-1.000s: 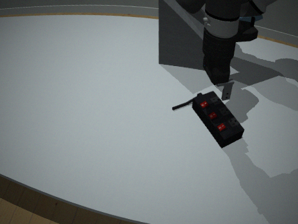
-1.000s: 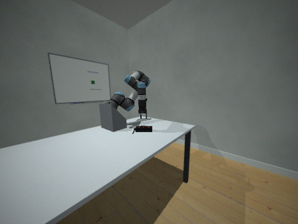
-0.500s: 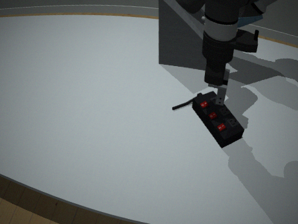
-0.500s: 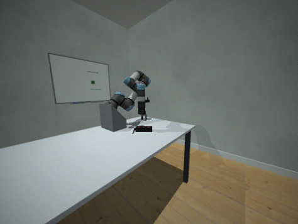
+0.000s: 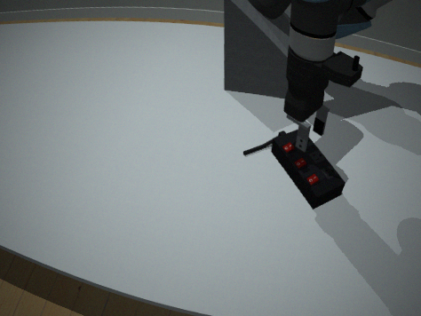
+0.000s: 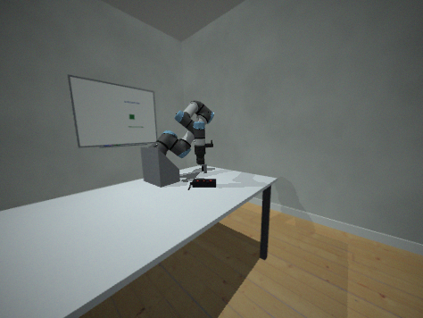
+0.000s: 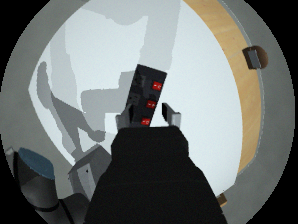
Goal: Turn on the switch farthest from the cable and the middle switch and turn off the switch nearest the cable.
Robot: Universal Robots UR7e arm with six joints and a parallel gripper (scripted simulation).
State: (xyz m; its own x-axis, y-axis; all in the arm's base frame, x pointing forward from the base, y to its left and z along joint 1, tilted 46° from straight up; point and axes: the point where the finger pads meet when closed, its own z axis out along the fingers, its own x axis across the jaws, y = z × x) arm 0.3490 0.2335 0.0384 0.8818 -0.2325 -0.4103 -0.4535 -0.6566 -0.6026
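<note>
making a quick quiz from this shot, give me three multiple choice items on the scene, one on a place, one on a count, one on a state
1. Where does the gripper stand?
A. over the cable end of the power strip
B. beyond the strip's far end
C. off the table

2. How many red switches does the strip carry?
A. two
B. three
C. five

3. How is the gripper?
A. shut on the cable
B. shut on a switch
C. open, holding nothing

Answers:
1. A: in the top view one finger comes down beside the switch nearest the cable.
2. B: beyond it lie the middle switch and the farthest switch, all in a row.
3. C: the fingers stand wide apart with nothing between them.
</note>
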